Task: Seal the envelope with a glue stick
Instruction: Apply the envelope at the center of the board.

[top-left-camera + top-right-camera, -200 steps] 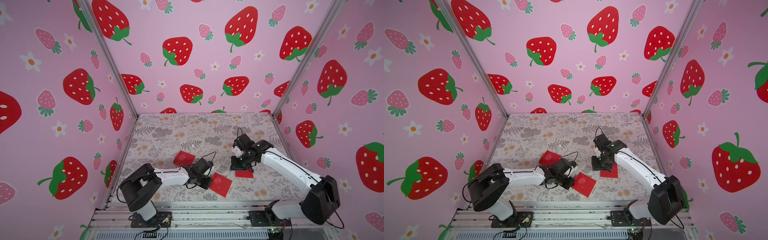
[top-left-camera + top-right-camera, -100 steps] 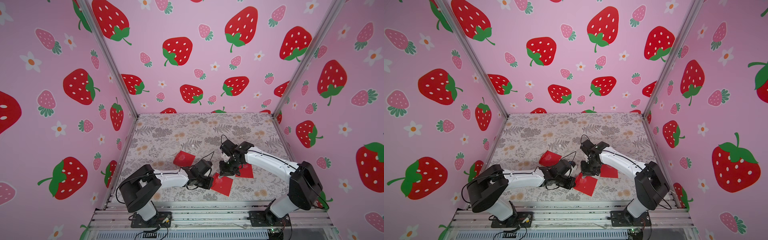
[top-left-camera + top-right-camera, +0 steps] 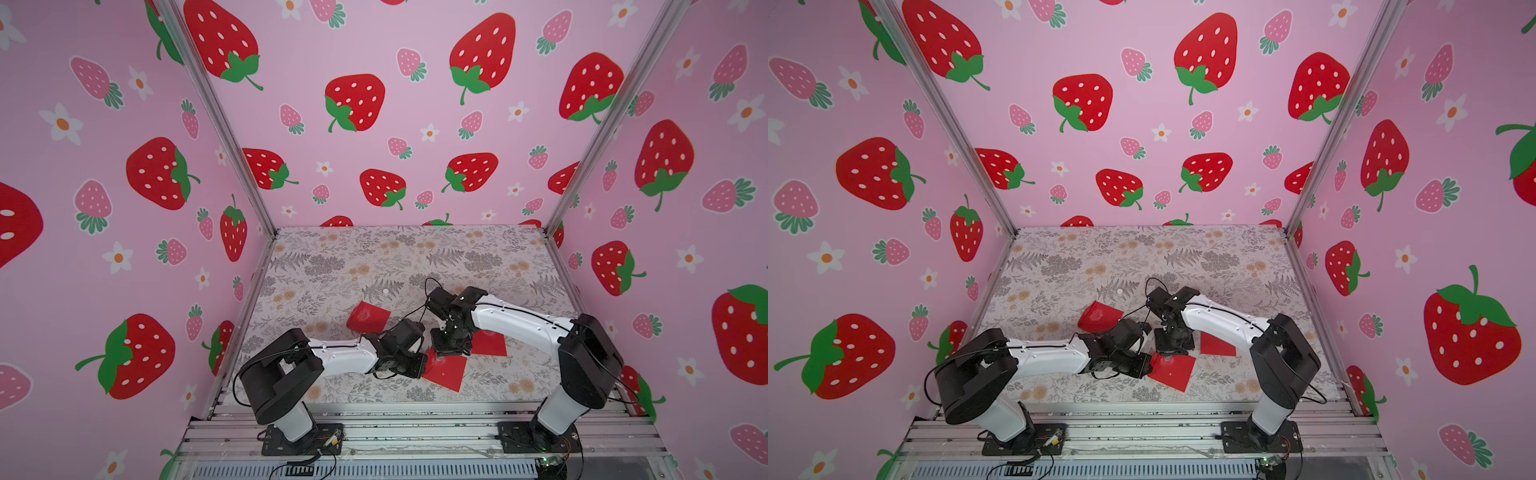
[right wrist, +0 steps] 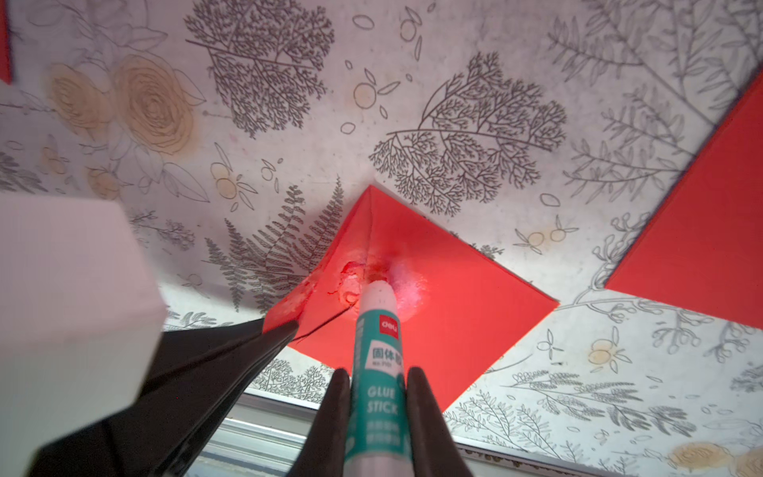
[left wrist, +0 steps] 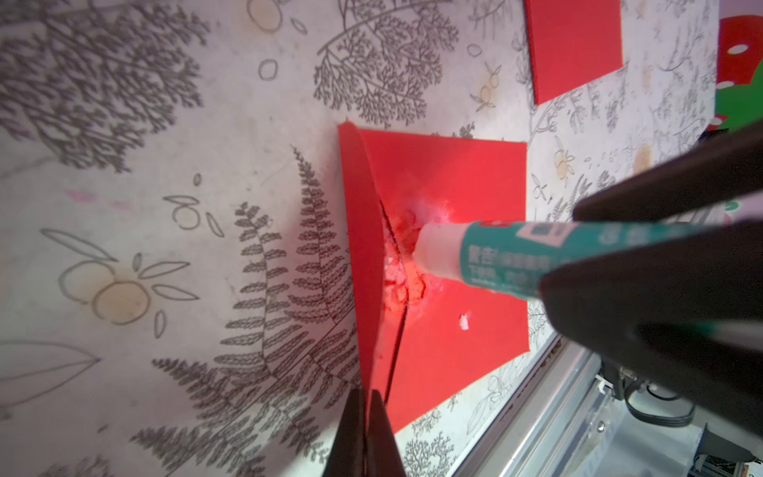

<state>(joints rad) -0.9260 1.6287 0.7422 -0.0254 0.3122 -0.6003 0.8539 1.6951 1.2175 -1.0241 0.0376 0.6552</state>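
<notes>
in both top views: red envelope (image 3: 445,372) flat on the table (image 3: 374,257), near the middle of its front edge; left gripper (image 3: 422,366) at one corner, right gripper (image 3: 451,353) just over the far side.

left wrist view: left gripper (image 5: 367,398) clamped shut on the raised flap (image 5: 359,247); glue stick (image 5: 487,256) slanting in from the right gripper's dark fingers (image 5: 660,330), white tip pressed into a smeared glue patch (image 5: 429,210) right beside the fold.

right wrist view: right gripper (image 4: 377,373) closed tight on the glue stick's teal barrel, long axis pointing straight away from the jaws to the fold. likely next: a stroke along that fold.
</notes>
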